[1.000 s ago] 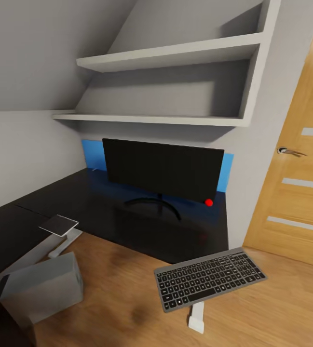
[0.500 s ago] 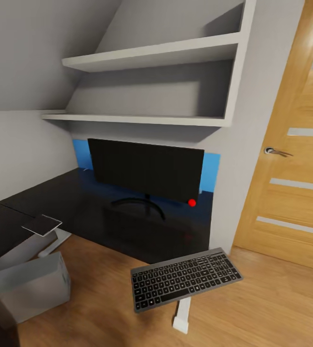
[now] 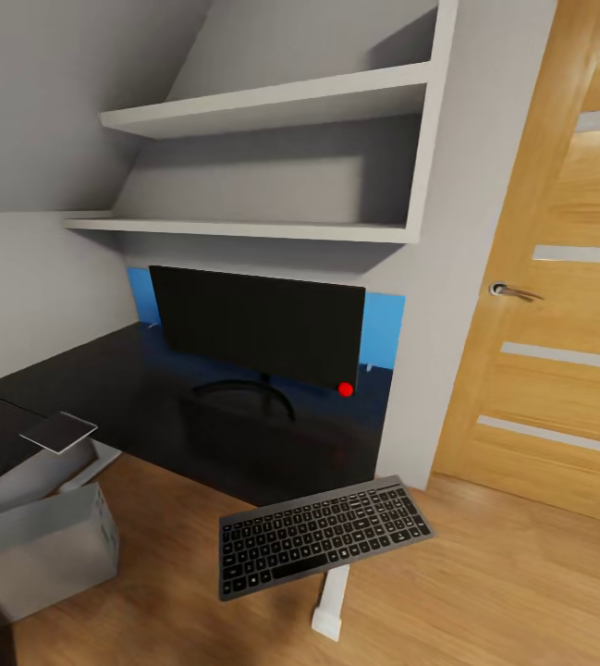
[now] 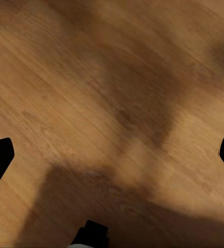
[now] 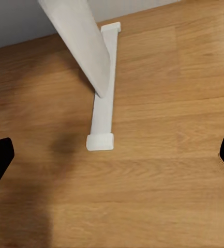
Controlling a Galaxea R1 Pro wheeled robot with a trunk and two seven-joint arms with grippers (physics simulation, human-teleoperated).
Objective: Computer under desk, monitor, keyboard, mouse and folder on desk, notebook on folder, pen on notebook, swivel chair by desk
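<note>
The monitor (image 3: 256, 326) stands on the black desk (image 3: 105, 384) in the middle of the head view, a red dot (image 3: 346, 389) at its lower right corner. The keyboard (image 3: 323, 535) sits lower centre, off the desk, above the wood floor (image 3: 512, 583) and a white foot (image 3: 331, 603). The grey computer (image 3: 41, 553) is at lower left, beside the desk's edge. A door (image 3: 558, 305) fills the right side.

Both wrist views look down on floor. The left gripper (image 4: 112, 160) and right gripper (image 5: 112, 160) are released, fingertips wide apart at the frame edges, holding nothing.
</note>
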